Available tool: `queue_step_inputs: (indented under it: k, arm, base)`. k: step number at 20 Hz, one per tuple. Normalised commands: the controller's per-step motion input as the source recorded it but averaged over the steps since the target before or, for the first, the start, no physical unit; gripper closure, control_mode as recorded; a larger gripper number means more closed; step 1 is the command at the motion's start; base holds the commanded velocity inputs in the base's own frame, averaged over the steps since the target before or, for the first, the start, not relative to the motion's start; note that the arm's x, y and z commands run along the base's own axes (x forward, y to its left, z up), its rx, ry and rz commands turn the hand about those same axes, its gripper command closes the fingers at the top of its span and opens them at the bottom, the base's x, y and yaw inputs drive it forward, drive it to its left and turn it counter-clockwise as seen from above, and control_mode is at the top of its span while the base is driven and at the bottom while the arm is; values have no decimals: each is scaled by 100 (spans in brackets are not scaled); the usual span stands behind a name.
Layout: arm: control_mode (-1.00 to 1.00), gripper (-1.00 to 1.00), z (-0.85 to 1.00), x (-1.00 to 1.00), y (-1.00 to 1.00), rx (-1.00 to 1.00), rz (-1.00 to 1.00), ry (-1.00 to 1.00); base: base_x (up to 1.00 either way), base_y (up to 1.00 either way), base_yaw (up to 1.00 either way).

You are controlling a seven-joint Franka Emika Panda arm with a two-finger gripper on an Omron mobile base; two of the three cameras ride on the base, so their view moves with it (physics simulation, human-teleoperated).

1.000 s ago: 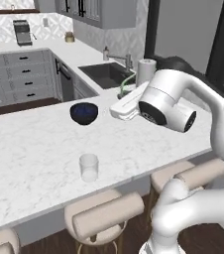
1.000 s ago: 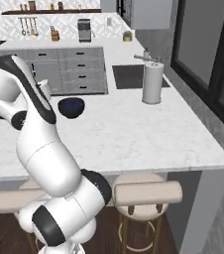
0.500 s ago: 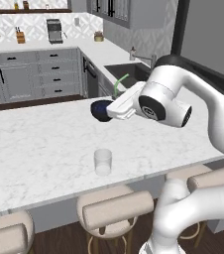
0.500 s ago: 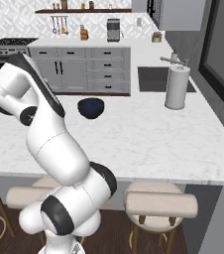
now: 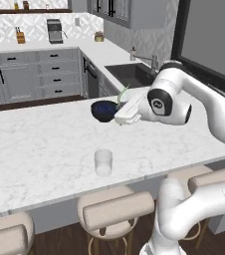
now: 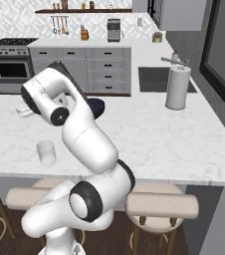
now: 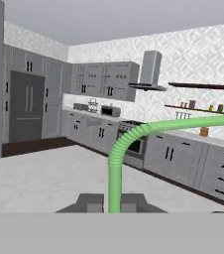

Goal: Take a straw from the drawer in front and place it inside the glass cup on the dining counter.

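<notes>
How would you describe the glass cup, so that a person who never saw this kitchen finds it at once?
Look at the long white dining counter with the padded stools along its near edge. The glass cup stands alone near that edge, above a stool. It is clear and straight-sided, unlike the dark blue bowl farther back.

You see straw point(image 7: 115, 168) cut off at right edge, hand view; bowl point(image 6: 96, 106) half hidden behind arm, right base view.
</notes>
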Motion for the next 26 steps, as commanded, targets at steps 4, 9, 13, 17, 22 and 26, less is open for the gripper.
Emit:
queue_step_inputs:
  k: [4,9,13,17,22,26]
  arm:
    - [-100,100,-73,21,14,0,20,20]
    - [-100,100,-71,19,23,-3,13,20]
    - [-100,100,-55,8,32,-5,6,13]
    - [-100,100,-23,0,37,-5,0,1]
    - [-100,100,-36,0,31,-7,0,0]
    - [-100,100,-63,0,16,-6,0,0]
  base:
    - [0,0,0]
    - [0,0,0]
    - [0,0,0]
    - [0,0,0]
    - [0,0,0]
    - [0,0,0]
